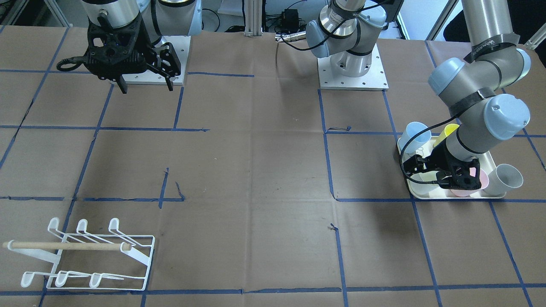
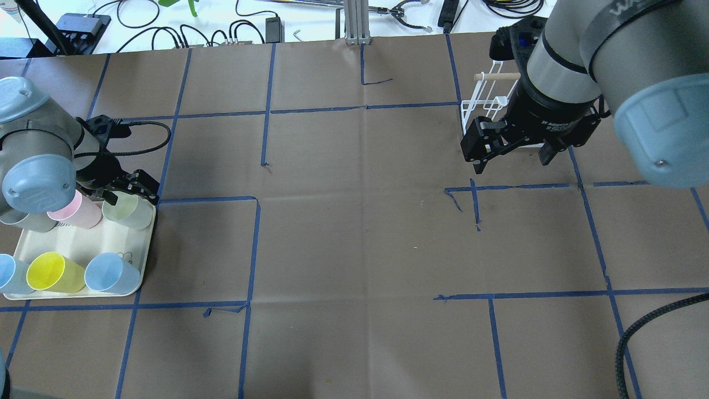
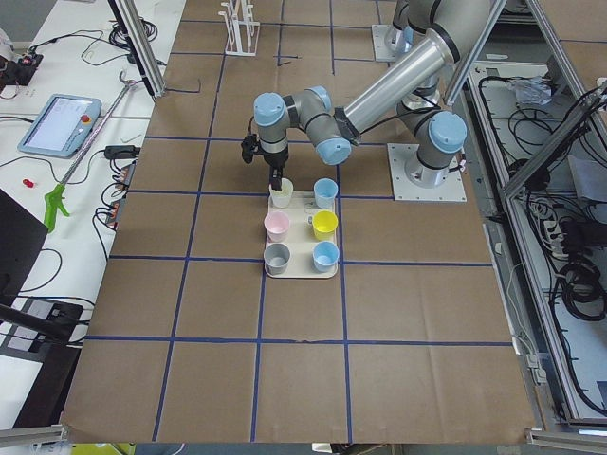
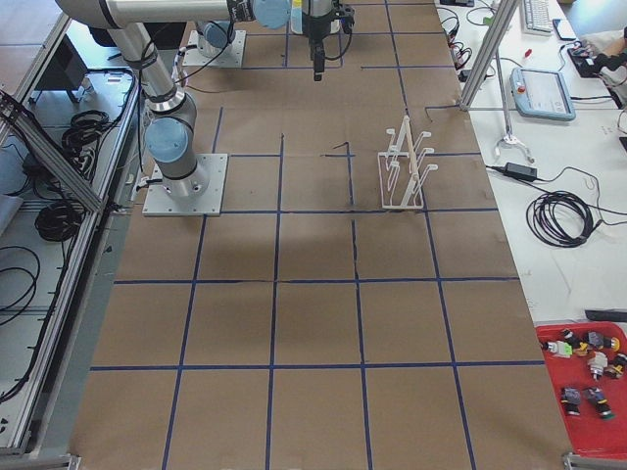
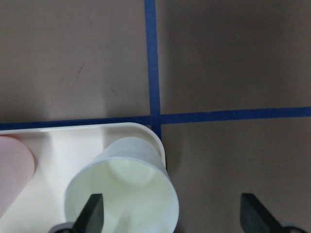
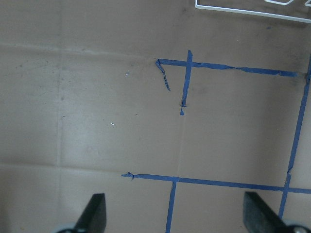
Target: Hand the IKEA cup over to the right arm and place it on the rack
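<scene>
A pale green cup (image 5: 126, 189) stands upright at the corner of the cream tray (image 5: 48, 145). It also shows in the overhead view (image 2: 130, 212). My left gripper (image 5: 172, 213) is open and low over it, with one fingertip (image 5: 92, 211) over the cup's mouth and the other outside, over the table. In the overhead view the left gripper (image 2: 130, 191) sits at the tray's far edge. My right gripper (image 2: 512, 152) is open and empty, hovering over bare table well away from the white wire rack (image 2: 487, 105). The rack (image 1: 89, 253) holds no cups.
The tray (image 2: 72, 244) also carries a pink cup (image 2: 77, 210), a yellow cup (image 2: 52, 272), two light blue cups (image 2: 111, 274) and a grey cup partly under my left arm. Blue tape lines grid the brown table.
</scene>
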You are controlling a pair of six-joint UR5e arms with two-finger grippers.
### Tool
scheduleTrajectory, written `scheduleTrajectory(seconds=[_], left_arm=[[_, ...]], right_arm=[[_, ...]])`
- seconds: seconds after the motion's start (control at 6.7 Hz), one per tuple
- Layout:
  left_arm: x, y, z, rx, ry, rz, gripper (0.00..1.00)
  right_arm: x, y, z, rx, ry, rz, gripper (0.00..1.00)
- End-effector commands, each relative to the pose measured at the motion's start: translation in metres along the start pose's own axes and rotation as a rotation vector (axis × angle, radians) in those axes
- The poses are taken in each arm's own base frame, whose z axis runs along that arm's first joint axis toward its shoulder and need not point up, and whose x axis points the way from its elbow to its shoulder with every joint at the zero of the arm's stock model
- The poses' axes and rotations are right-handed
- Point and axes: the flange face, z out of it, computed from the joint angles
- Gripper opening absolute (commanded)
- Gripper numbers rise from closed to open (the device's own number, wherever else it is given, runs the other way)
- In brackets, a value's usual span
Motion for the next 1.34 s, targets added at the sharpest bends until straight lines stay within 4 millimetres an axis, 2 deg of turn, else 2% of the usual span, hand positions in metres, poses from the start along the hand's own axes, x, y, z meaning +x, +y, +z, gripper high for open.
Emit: scheduleTrajectory(seconds=[0.0,0.15,0.3,0.45,0.6,0.75,0.9,1.04,1.19], left_arm=[[-0.003,-0.001,0.007,-0.012,0.002,-0.005,0.99],[-0.004,-0.001,0.008,-0.016,0.001,-0.006,0.84],[-0.007,0.001,0.009,-0.032,-0.022,-0.006,0.44],[-0.008,0.002,0.009,-0.047,-0.033,-0.006,0.15],[-0.008,0.002,0.008,-0.044,-0.035,-0.007,0.02],[-0.01,0.001,0.005,-0.039,-0.035,-0.007,0.0],[-0.018,0.0,-0.01,-0.013,-0.049,-0.013,0.0],[-0.021,0.0,-0.032,0.017,-0.065,-0.019,0.0],[-0.02,-0.005,-0.068,0.027,-0.064,-0.015,0.0]], right_arm=[[0.0,0.0,0.0,-0.001,0.0,0.0,1.0],[0.0,0.0,0.001,-0.001,0.0,0.0,1.0],[0.0,0.0,0.001,-0.003,-0.001,0.0,1.0],[0.0,0.0,0.001,-0.003,-0.001,0.0,1.0],[0.0,0.0,0.001,-0.001,0.0,0.0,1.0],[0.0,0.0,0.001,-0.003,-0.001,0.0,1.0],[0.0,0.0,0.001,-0.003,-0.001,0.0,1.0],[0.0,0.0,0.001,-0.003,-0.001,0.002,1.0],[0.0,0.0,0.001,-0.003,-0.001,0.0,1.0]])
